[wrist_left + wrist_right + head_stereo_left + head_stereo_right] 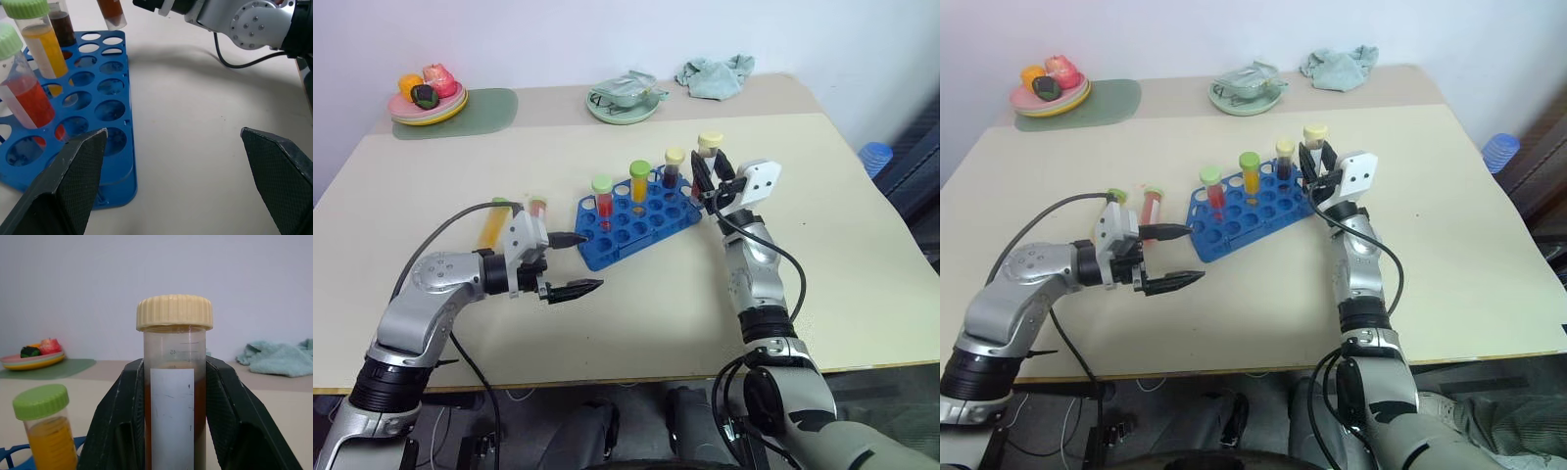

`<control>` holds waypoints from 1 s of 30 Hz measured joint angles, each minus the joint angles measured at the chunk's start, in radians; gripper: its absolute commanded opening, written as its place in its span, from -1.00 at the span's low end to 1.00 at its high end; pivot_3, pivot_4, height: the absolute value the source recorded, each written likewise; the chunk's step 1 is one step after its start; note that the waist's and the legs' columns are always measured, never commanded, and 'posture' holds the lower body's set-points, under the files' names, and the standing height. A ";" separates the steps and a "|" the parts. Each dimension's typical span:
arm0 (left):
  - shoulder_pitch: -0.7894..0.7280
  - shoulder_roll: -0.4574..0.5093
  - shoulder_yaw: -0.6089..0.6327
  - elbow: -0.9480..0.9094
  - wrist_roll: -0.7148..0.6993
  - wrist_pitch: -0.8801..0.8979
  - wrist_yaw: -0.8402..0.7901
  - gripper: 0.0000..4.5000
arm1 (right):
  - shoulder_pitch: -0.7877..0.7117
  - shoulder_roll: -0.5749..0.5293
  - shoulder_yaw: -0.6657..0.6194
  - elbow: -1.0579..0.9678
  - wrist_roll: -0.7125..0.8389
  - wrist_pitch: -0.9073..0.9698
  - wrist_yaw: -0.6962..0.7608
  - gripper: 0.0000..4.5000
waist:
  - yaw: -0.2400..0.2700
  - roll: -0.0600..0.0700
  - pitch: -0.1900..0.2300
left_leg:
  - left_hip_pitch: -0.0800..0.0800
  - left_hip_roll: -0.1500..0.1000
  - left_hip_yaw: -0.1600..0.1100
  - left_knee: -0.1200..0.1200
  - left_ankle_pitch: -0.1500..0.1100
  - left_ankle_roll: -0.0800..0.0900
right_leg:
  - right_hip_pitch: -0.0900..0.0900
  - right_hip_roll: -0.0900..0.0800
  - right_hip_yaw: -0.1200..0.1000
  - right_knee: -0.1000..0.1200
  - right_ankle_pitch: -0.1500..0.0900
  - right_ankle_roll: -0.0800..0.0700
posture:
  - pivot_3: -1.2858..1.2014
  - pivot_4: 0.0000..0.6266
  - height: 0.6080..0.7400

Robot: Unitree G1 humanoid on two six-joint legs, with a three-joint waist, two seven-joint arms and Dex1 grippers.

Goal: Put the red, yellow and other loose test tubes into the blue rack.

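The wide beige desk (862,294) carries the blue plastic rack with rows of round holes (636,227), which lies slantwise near its middle. Three capped tubes already stand in the rack: a red-filled one with a green cap (603,203), a yellow-filled one with a green cap (639,186) and a dark-filled one with a pale yellow cap (673,168).

The step in hand looks to be seating a fourth tube. The right gripper (710,176) has its jaws clenched on a clear plastic tube of brown liquid with a cream screw cap (174,396), held just above the rack's far right corner, beside the dark tube. To do this well, the tube's bottom should be brought squarely over a free hole, lowered straight along its own length until it seats, and only then let go; a sideways nudge could knock the standing neighbour.

The held tube stands close to upright, cap up and rounded bottom down, its long axis nearly vertical.

The left gripper (566,264) hovers by the rack's near left end, jaws released and empty. Behind it two loose tubes, one yellow (493,223) and one red (537,209), lie flat on the desk, pointing away from the robot.
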 measured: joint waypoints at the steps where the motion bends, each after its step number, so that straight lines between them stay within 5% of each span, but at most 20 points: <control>1: 0.008 0.000 0.006 -0.005 0.000 0.000 0.006 1.00 | -0.004 0.004 0.002 0.015 0.001 -0.014 0.002 -0.28 | 0.000 0.000 0.000 | 0.000 0.000 0.000 0.000 0.000 0.000 | 0.000 0.000 0.000 0.000 0.000 0.000 | 0.03 -0.52 1.00; 30: 0.053 0.002 0.055 -0.057 -0.027 0.013 0.051 1.00 | -0.057 0.022 -0.007 0.260 0.022 -0.200 0.009 -0.28 | 0.002 0.000 0.000 | 0.004 0.001 0.001 -0.002 0.000 -0.001 | 0.002 0.001 0.002 0.000 0.001 -0.001 | 0.03 -0.52 1.00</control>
